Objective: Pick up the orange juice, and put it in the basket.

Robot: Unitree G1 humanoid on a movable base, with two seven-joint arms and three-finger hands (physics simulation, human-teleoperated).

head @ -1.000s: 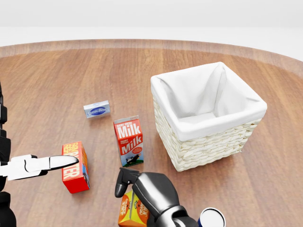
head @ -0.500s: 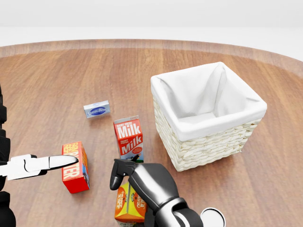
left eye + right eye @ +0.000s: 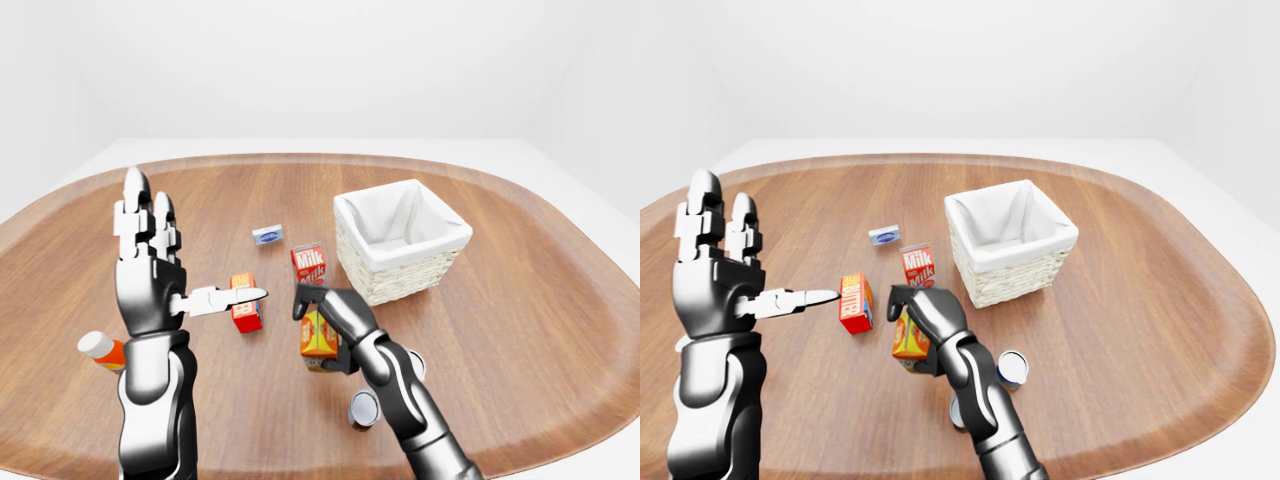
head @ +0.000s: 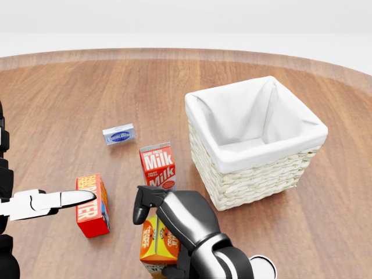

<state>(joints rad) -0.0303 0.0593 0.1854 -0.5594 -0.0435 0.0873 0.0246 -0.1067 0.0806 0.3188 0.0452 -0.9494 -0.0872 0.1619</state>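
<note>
Right hand (image 3: 335, 318) closed on juice (image 4: 158, 245), left hand (image 3: 150, 270) open; risk: carton slipping or clipping milk (image 4: 158, 166) en route to basket (image 4: 256, 174).

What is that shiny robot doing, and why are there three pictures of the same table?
It is a pretend robot inside a computer world, with two arms and hands with fingers. All three pictures come from cameras on its head: two eyes, plus one that looks down closer. Its right hand has closed around the orange juice carton, which it should put in the white-lined wicker basket. Its left hand is held up open, holding nothing. On the wooden table you can also see a milk carton, a red box, a small blue and white packet, cans near the right arm, and a bottle with an orange body.
</note>
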